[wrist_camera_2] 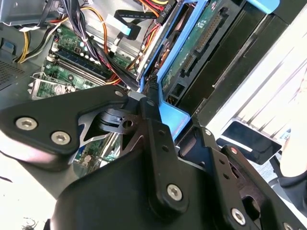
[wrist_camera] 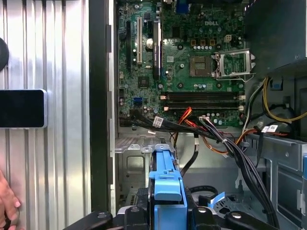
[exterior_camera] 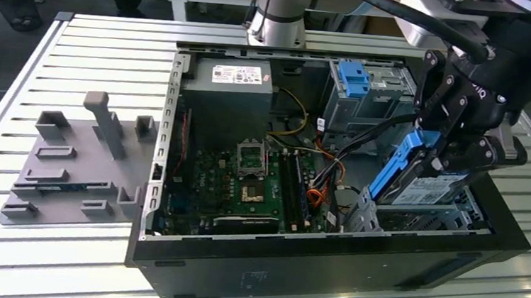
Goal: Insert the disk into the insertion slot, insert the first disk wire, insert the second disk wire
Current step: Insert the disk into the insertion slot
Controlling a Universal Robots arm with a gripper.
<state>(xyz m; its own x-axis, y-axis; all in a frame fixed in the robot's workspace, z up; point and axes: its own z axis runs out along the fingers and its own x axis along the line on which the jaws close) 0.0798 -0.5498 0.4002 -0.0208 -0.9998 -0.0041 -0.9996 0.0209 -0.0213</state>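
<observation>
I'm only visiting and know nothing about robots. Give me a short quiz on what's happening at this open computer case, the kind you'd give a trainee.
1. True or false: the disk lies flat, fully inside the insertion slot.
2. Its plastic carrier is: A red, B blue, C green?
3. Fill in: the gripper is shut on the ____.
Key: 1 false, it is held tilted above the slot; 2 B; 3 disk.

Bright, even light here; glare bleaches the desk (wrist_camera_2: 266, 92) at three o'clock in the second wrist view, case (exterior_camera: 334, 248) interior shadowed.
</observation>
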